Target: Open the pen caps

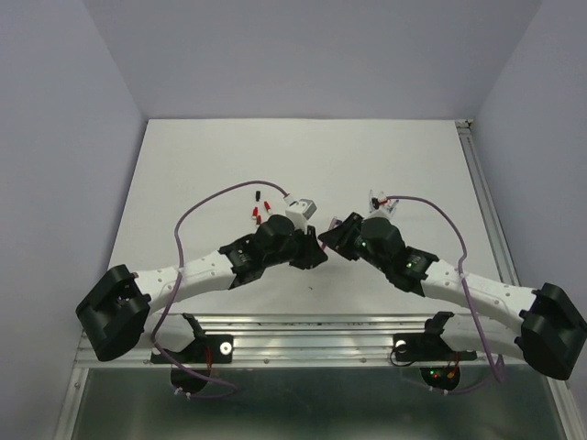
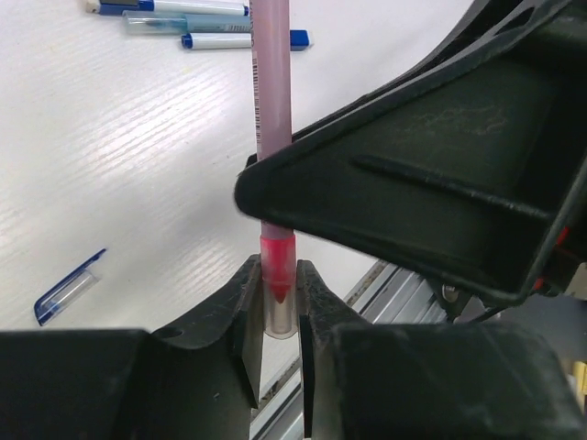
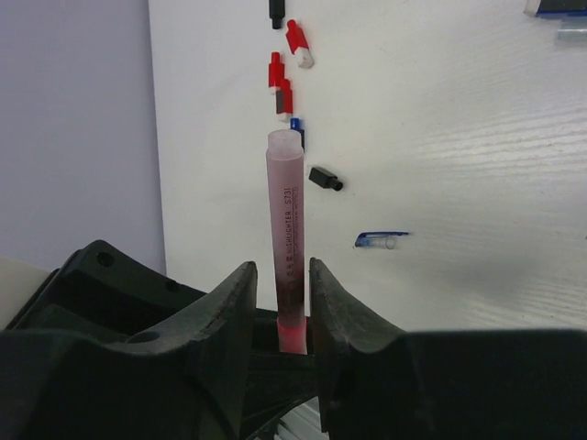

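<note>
Both arms bend inward, left fingers [image 2: 237, 316] and right fingers [image 3: 231, 307] facing, only the left clamped on one pen [image 3: 286, 202].

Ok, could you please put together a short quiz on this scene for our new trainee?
1. True or false: the left claw and the right claw both grip the same pink pen.
2. The clear cap lying alone in the left wrist view is tinted: A red, B blue, C black.
3. Which colours are the small loose caps on the table beyond the pen in the right wrist view?
Key: 1 false; 2 B; 3 red, black and blue.
</note>
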Motion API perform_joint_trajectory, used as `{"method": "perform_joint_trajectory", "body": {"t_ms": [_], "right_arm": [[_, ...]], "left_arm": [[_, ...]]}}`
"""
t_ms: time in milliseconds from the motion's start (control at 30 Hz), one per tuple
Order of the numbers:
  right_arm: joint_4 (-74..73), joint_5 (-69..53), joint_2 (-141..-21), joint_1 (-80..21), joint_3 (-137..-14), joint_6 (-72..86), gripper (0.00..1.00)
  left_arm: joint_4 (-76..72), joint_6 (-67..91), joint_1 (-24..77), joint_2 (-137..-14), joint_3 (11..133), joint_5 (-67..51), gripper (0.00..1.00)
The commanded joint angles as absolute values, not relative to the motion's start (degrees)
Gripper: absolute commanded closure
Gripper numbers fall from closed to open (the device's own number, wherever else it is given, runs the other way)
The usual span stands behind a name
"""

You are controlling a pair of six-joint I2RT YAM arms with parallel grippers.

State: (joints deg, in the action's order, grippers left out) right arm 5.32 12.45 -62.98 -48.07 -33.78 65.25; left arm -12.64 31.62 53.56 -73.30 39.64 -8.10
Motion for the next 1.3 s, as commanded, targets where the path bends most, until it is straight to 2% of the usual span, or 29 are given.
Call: {"method": "perform_joint_trajectory", "body": {"t_ms": [0,100,200,233,267,367,433,600,667,800,1000,1167,1267], "right_arm": [[8.7,10.7,-64.4,-48.5,-33.8,63.7,0.62],[10.5,9.3,-66.4,-48.5,-34.5,63.4,0.64],[12.1,9.3,-67.8,-48.5,-35.2,62.2,0.85],[11.3,9.9,-68.0,-48.7,-36.1,61.7,0.97],[9.8,13.8,-68.3,-48.5,-37.0,61.0,0.99],[2.0,26.2,-70.0,-48.2,-42.9,57.6,0.99],[0.3,29.2,-71.6,-44.1,-45.4,55.3,0.99],[1.3,26.7,-79.0,-29.3,-53.9,49.8,0.99],[0.4,21.6,-83.6,-22.6,-57.3,49.6,0.99],[1.1,19.6,-85.3,-19.8,-61.2,48.5,0.99],[-4.1,23.1,-81.6,-19.5,-56.2,44.2,0.99],[-6.9,27.0,-75.9,-17.4,-45.8,45.5,0.95],[-6.4,24.9,-72.7,-13.5,-39.7,45.5,0.94]], "left_arm": [[-16.6,33.0,54.1,-71.3,40.7,-9.6,1.0],[-16.8,34.2,54.1,-70.8,40.4,-9.3,1.0],[-16.2,35.4,54.1,-71.1,41.0,-8.7,1.0],[-15.6,35.8,54.1,-71.4,41.3,-8.6,1.0],[-15.1,36.0,54.1,-71.5,41.5,-8.7,1.0],[-14.6,37.7,54.7,-70.6,39.8,-10.7,1.0],[-14.4,39.4,55.5,-69.0,36.7,-11.7,1.0],[-14.5,44.7,59.8,-64.7,29.1,-13.2,1.0],[-14.5,47.4,62.7,-62.1,26.7,-12.7,1.0],[-12.9,48.0,63.9,-58.5,25.9,-9.5,1.0],[-1.6,44.5,61.4,-59.9,32.9,2.3,1.0],[3.4,40.3,48.6,-68.1,41.3,4.1,0.99],[8.3,38.5,45.5,-74.6,48.9,7.8,0.92]]}}
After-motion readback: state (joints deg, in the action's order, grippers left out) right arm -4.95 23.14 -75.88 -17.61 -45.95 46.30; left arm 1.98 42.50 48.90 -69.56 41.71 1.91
